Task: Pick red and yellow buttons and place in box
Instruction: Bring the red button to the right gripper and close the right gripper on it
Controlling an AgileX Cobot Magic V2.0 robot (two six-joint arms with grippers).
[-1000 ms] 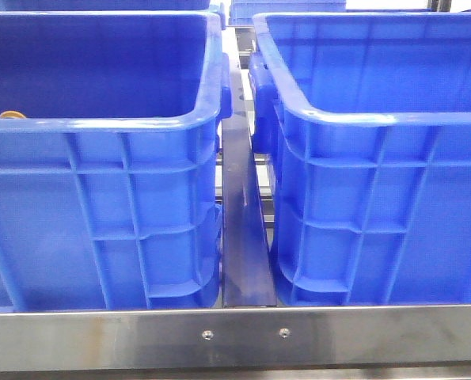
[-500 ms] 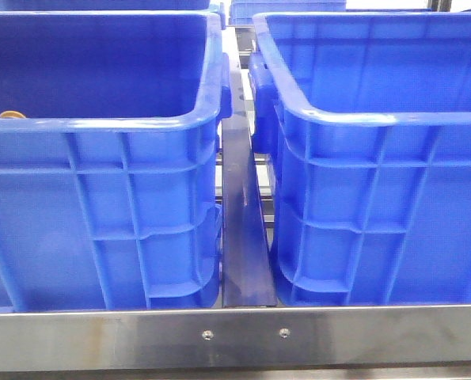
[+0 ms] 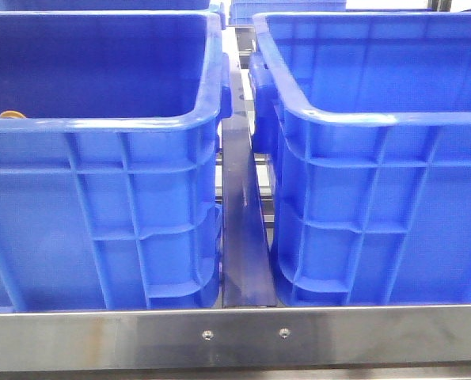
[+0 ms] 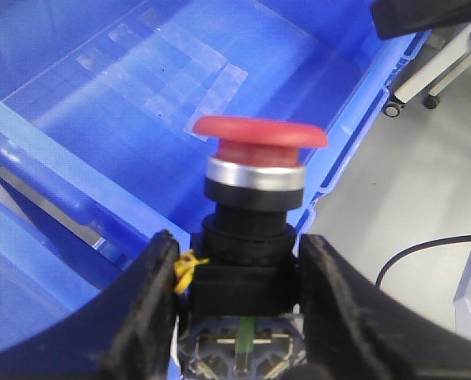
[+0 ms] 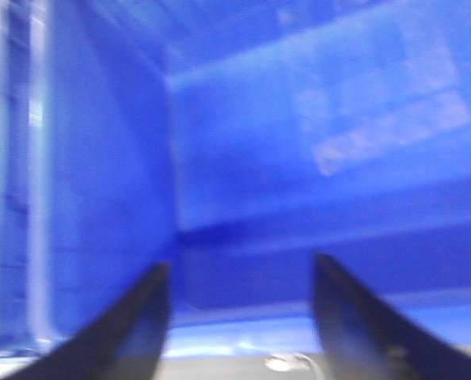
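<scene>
My left gripper (image 4: pixel 239 294) is shut on the black body of the red button (image 4: pixel 259 136), whose dark red domed cap and silvery collar stand up from between the fingers. It hangs over the inside of a blue box (image 4: pixel 140 119), near its rim. My right gripper (image 5: pixel 239 317) is open and empty, blurred, facing the inner corner of a blue box (image 5: pixel 298 158). In the front view two identical blue boxes stand side by side, left (image 3: pixel 100 206) and right (image 3: pixel 377 206), and neither gripper shows. An orange-yellow sliver (image 3: pixel 12 115), perhaps the yellow button, peeks over the left box's near rim.
A steel rail (image 3: pixel 235 336) runs along the front edge. A dark metal strip (image 3: pixel 243 237) lies in the narrow gap between the boxes. In the left wrist view, grey floor, a black cable (image 4: pixel 425 253) and a cart caster (image 4: pixel 393 107) lie beyond the box wall.
</scene>
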